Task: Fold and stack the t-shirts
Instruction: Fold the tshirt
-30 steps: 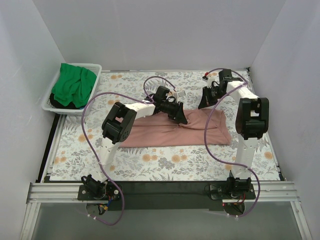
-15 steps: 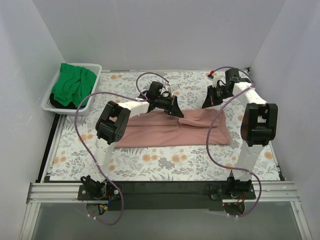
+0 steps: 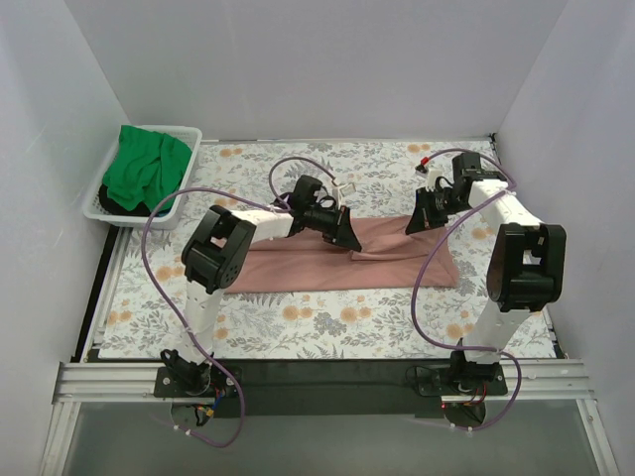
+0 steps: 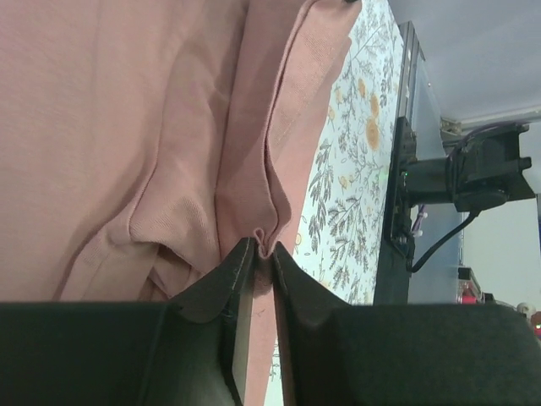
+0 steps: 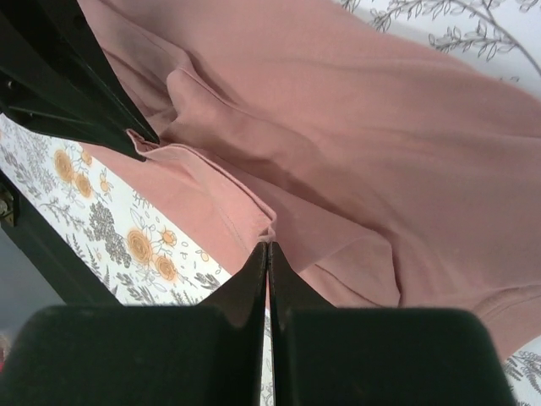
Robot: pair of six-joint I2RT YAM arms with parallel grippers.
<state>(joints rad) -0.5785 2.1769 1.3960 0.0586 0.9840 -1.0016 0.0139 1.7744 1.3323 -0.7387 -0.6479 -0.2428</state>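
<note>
My left gripper and my right gripper both pinch the pink shirt. There is a bare gap of shirt between them. My right arm's purple cable hangs across the shirt's right end and is in the way there. The flowery cloth lies open in front of the shirt and behind it. The white basket fills the far left corner, heaped with the green shirt. The right wall is near my right arm.
</note>
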